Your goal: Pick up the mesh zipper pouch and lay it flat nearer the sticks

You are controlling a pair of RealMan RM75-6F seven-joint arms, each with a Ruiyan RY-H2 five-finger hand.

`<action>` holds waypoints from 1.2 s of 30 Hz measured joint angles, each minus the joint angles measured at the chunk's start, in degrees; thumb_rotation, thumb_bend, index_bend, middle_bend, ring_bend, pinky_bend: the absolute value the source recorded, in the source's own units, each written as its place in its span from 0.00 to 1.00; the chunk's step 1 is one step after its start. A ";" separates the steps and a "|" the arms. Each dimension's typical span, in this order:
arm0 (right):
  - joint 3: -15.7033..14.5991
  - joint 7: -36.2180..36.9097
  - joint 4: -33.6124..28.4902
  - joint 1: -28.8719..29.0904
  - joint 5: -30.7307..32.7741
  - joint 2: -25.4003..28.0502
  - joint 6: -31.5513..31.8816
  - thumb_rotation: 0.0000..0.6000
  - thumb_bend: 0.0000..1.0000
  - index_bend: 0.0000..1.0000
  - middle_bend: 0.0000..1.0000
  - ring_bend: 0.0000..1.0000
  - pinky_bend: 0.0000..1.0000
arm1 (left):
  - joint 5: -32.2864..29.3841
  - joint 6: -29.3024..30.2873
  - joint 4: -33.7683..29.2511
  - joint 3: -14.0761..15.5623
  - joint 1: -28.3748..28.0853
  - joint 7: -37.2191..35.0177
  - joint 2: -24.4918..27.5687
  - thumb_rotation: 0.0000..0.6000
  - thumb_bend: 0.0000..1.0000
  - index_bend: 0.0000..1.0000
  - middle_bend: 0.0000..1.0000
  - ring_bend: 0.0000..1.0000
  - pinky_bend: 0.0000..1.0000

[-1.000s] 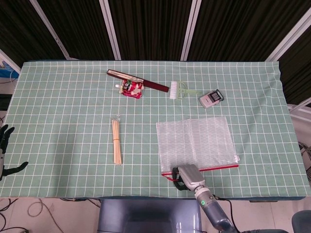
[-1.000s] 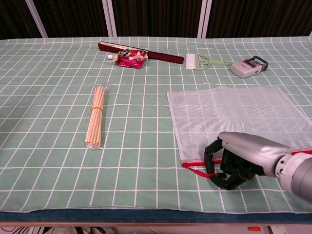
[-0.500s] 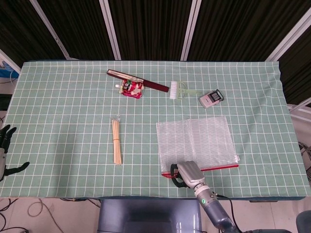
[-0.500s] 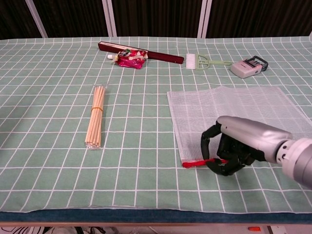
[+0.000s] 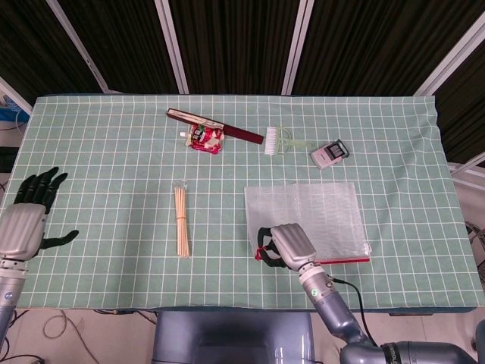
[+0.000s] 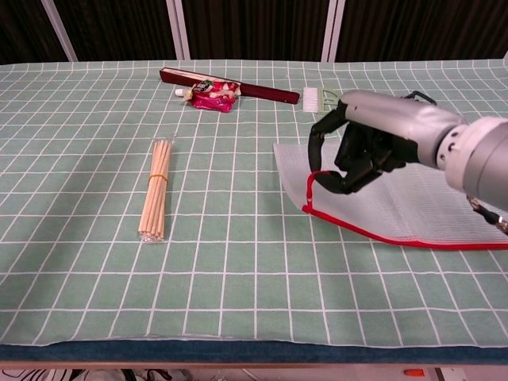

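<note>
The mesh zipper pouch [image 5: 318, 220] [image 6: 413, 198] is a clear gridded bag with a red zipper edge, lying right of centre. My right hand [image 5: 284, 245] [image 6: 361, 147] grips its front left corner at the red zipper and holds that corner up off the cloth; the rest still rests on the table. The bundle of wooden sticks [image 5: 182, 221] [image 6: 155, 189] lies to the left of the pouch. My left hand [image 5: 29, 216] hovers at the table's far left edge, fingers spread, holding nothing; the chest view does not show it.
Along the back lie a dark red case [image 5: 214, 125], a red packet [image 5: 205, 139], a small green-handled brush [image 5: 280, 141] and a grey stamp [image 5: 328, 155]. A green checked cloth [image 5: 106, 182] covers the table.
My right hand has closed on the pouch's front left corner and lifted it, raising the zipper edge. My left hand has risen into view at the far left.
</note>
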 measured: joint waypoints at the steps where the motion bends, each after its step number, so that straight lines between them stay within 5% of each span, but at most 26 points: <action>1: 0.87 -0.31 -0.44 0.63 0.67 0.28 -0.07 1.00 0.62 0.66 1.00 1.00 0.95 | -0.12 -0.92 -0.60 -0.44 -0.93 0.77 0.10 1.00 0.09 0.00 0.00 0.00 0.00; 7: 5.28 -2.21 -1.73 4.56 4.60 1.23 -0.53 1.00 0.63 0.66 1.00 1.00 0.95 | -3.29 -8.84 -4.00 -3.81 -8.53 4.25 0.01 1.00 0.10 0.03 0.00 0.00 0.00; 15: 9.77 -3.99 -2.32 9.34 10.17 2.48 -0.58 1.00 0.63 0.67 1.00 1.00 0.95 | -10.31 -18.60 -4.94 -7.34 -19.20 10.44 -2.27 1.00 0.16 0.21 0.00 0.00 0.00; 25: 9.77 -3.94 -2.89 11.75 13.17 3.48 0.49 1.00 0.64 0.68 1.00 1.00 0.95 | -16.57 -27.18 0.80 -8.16 -30.30 14.53 -9.23 1.00 0.21 0.31 0.00 0.00 0.00; 36: 9.91 -3.25 -4.13 13.57 14.22 4.49 1.87 1.00 0.64 0.68 1.00 1.00 0.95 | -20.16 -29.64 5.22 -6.77 -36.53 15.86 -16.75 1.00 0.22 0.34 0.00 0.00 0.00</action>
